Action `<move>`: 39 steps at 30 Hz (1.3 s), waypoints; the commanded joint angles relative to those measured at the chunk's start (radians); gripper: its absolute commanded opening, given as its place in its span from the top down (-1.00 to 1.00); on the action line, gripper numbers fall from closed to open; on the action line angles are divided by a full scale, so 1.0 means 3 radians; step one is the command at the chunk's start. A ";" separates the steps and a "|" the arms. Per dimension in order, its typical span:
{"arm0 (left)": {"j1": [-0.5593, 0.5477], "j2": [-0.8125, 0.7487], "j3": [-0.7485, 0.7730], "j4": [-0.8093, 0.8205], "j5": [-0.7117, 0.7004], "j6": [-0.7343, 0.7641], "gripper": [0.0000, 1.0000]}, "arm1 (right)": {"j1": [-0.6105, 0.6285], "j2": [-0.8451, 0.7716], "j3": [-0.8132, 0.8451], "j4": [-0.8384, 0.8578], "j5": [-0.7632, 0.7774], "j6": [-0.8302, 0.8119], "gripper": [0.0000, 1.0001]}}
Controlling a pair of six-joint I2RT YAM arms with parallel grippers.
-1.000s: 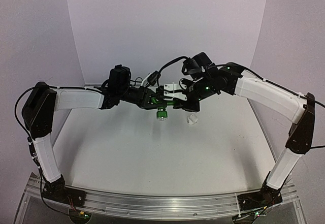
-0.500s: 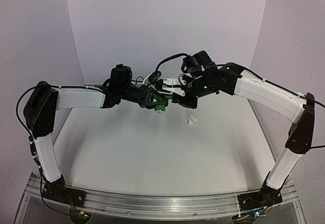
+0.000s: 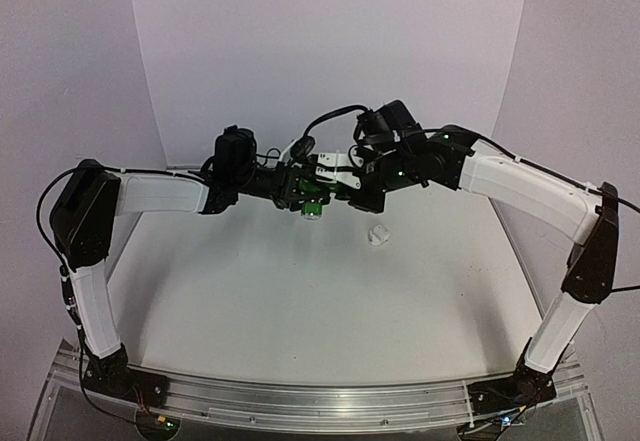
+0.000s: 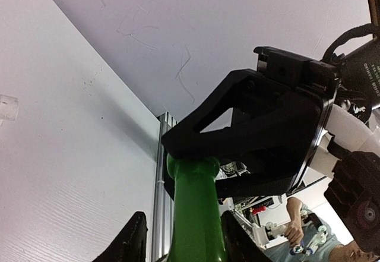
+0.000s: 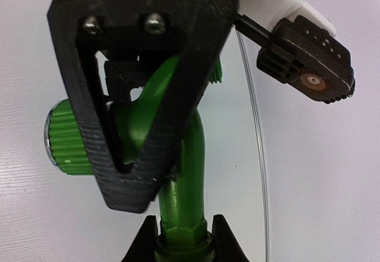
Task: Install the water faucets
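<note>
Top external, green tap [image 3: 313,207] higher in view, white fitting [image 3: 378,234] unmoved

Green tap [image 3: 313,209]: one. White fitting [image 3: 378,234]: one. Claws: two, left claw [image 4: 184,241], right claw [image 5: 183,238].

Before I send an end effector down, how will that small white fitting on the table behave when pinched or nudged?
The white fitting looks short, stubby and plastic, so probably light and stiff. It lies loose on the smooth table, so a nudge may skid or roll it. Being small, it could pop out of an off-centre pinch.
</note>
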 commanded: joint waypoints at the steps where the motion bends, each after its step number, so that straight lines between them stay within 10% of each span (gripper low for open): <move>1: 0.0010 -0.0001 -0.0011 0.0386 0.0025 -0.0139 0.02 | 0.0081 0.0073 -0.0014 0.0135 -0.0066 0.0028 1.00; 39: 0.0021 0.0056 -0.0009 0.0466 0.0093 -0.0212 0.38 | 0.0081 0.0083 0.0052 0.0386 0.0264 0.0175 1.00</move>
